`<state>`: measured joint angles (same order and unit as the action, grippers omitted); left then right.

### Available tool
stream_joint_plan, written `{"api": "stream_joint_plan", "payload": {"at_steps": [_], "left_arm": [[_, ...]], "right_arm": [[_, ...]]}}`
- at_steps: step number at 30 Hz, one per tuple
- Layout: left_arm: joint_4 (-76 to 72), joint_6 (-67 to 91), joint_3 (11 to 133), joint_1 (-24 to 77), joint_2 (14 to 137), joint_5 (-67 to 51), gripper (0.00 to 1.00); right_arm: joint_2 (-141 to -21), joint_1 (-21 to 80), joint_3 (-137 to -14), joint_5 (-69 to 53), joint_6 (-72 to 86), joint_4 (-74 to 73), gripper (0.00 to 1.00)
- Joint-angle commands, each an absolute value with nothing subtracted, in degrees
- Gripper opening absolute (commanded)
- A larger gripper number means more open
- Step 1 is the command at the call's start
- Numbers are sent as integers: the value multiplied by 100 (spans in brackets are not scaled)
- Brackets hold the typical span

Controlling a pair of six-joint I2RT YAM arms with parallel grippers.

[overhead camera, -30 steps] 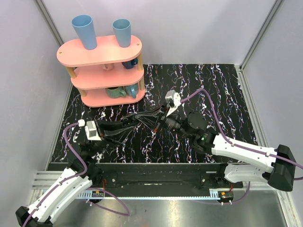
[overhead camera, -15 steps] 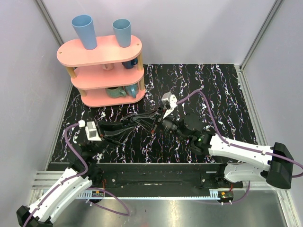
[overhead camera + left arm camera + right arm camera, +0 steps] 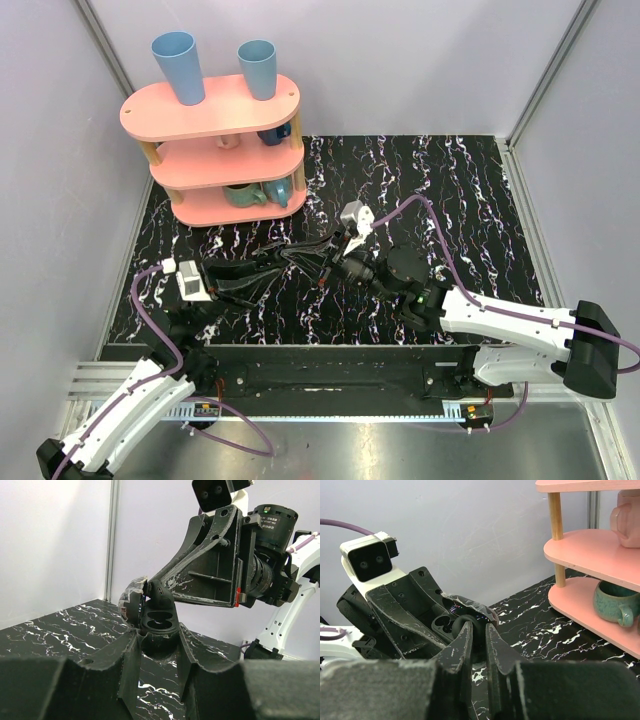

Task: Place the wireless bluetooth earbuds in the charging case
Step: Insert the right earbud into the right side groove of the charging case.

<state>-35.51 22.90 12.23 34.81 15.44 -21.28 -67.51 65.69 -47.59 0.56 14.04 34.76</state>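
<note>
From above, my left gripper (image 3: 282, 262) and right gripper (image 3: 292, 256) meet tip to tip over the marbled table (image 3: 450, 180), near the pink shelf (image 3: 215, 115). Through the left wrist camera, my left claw is clenched on the dark charging case (image 3: 159, 622), its lid (image 3: 131, 605) open, with an earbud (image 3: 162, 597) just above one socket. The right wrist camera shows the right fingers (image 3: 496, 642) pinching that earbud at the case's mouth.
</note>
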Motion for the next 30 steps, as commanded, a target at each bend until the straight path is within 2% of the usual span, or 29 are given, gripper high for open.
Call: {"api": "stream_joint_plan", "payload": {"at_steps": [1,5,12,22,26,28,30], "left_arm": [[-4122,2241,1309,3463,1468,-1758,0],[-4122,2241,1318,3463,1459,-1758,0],[-4078,2241,1318,3454,1397,-1705,0],[-4096,2206,1371,3454,1485,-1644,0],[-4087,2206,1354,3454,1477,-1626,0],[-4078,2197,1354,3454,1477,-1635,0],[-4069,2197,1345,3454,1485,-1626,0]], "right_arm": [[-6776,6645,-4825,-158,1152,3086,17],[-6794,6653,-4843,-229,1099,3041,20],[-6680,6732,-4816,-35,835,2989,17],[-6680,6873,-4896,-272,475,2672,19],[-6574,6873,-4887,-343,387,2619,29],[-6504,6873,-4887,-351,343,2602,29],[-6469,6873,-4904,-352,334,2593,34]]}}
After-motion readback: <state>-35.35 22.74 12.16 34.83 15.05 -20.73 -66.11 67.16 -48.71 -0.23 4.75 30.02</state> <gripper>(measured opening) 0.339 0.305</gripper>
